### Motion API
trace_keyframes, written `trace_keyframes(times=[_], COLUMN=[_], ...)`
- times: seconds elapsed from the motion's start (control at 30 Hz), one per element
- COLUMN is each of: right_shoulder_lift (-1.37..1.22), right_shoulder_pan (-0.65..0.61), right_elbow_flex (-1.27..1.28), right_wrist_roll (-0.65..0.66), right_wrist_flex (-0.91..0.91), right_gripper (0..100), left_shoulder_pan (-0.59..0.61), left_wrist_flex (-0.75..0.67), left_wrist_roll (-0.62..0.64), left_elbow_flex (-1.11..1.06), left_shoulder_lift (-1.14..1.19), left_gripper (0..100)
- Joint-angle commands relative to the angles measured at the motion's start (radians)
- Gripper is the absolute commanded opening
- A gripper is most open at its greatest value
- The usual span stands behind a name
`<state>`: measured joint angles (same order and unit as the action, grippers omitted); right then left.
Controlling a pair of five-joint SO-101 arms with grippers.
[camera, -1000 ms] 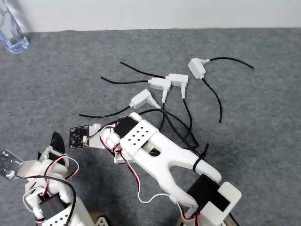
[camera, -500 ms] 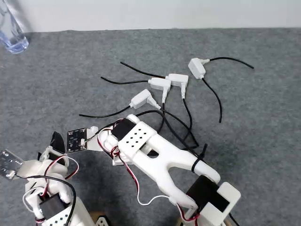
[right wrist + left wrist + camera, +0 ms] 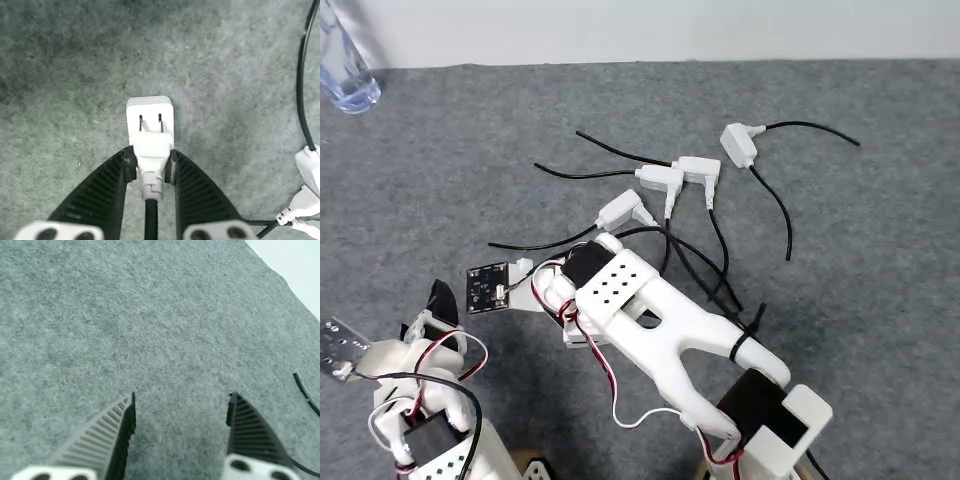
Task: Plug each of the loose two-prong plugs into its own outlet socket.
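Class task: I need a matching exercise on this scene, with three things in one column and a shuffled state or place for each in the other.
Column one:
1. left gripper
2. right gripper
3. clear container

Column two:
a. shut on a white plug
b. at the far left corner
c. open above bare grey mat

Pairs: 1-c, 2-a, 3-b

The right end effector (image 3: 150, 156) clamps a white two-prong plug (image 3: 150, 142), its prongs showing against a white outlet socket (image 3: 150, 106) on the grey table (image 3: 65, 75). More white plugs (image 3: 310, 172) lie near.
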<state>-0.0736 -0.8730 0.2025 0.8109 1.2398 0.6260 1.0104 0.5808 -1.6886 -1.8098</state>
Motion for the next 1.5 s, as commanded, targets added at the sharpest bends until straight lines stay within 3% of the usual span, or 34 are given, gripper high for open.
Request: trace_keyframes(times=[0.0,0.37,0.67,0.83,1.13,1.27,1.47], right_shoulder_lift=[-0.007,-0.139,0.008,0.168,0.355,0.355,0.354], right_shoulder_pan=[-0.012,-0.05,-0.004,0.002,0.038,0.061,0.062], right_elbow_flex=[-0.058,-0.063,-0.08,-0.081,-0.068,-0.068,-0.068], right_wrist_roll=[0.012,0.011,-0.008,-0.084,-0.186,-0.181,-0.18], right_wrist_flex=[-0.005,-0.008,0.07,0.13,0.18,0.174,0.124], right_gripper=[0.8,0.8,0.8,0.8,0.8,0.8,0.8], left_shoulder_pan=[-0.003,-0.003,-0.021,-0.124,-0.448,-0.577,-0.672], left_wrist_flex=[0.005,0.006,0.002,-0.006,-0.31,-0.316,-0.315], left_wrist_roll=[-0.006,-0.006,0.0,0.074,0.301,0.333,0.333], left_elbow_flex=[0.005,0.005,0.005,0.005,0.007,0.008,0.007], left_shoulder_lift=[-0.003,-0.003,-0.006,-0.009,-0.009,-0.009,-0.009], left_gripper=[28,28,28,28,28,28,28])
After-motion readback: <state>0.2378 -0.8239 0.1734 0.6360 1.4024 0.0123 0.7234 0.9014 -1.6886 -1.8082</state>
